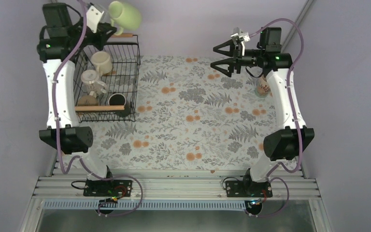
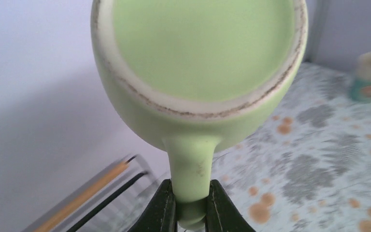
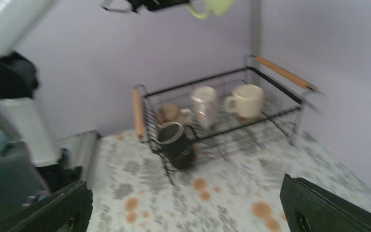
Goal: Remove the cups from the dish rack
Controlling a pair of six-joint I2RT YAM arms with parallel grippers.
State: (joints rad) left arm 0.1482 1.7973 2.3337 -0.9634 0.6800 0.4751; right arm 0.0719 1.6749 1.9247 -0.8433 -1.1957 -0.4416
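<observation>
Item: pale green mug [image 1: 125, 16], carried in the air above the far end of the dish rack [image 1: 138, 72] and close to the back wall, well clear of the table [image 1: 188, 125]. Left claw [image 1: 105, 30] is clamped on the mug's handle; in the left wrist view both dark fingers [image 2: 162, 210] press the handle from either side, with the mug's closed base turned toward the camera. Dish rack: black wire basket at the table's far left, one wooden handle [image 1: 100, 108] at the near end and one at the far end. Contents, four: a cream mug [image 1: 101, 62] toward the far end, a whitish mug [image 1: 91, 79] in the middle, a beige mug [image 1: 88, 100] at the near left corner and a black mug [image 1: 117, 100] at the near right corner, mouth up. Further item: patterned mug [image 1: 263, 87], cream with teal and orange, standing on the table at the far right, partly hidden behind the right arm. Right claw [image 1: 215, 56]: fingers spread wide apart, holding nothing, raised above the table's far right part and pointing toward the rack. Table: covered with a leaf and orange flower print.
</observation>
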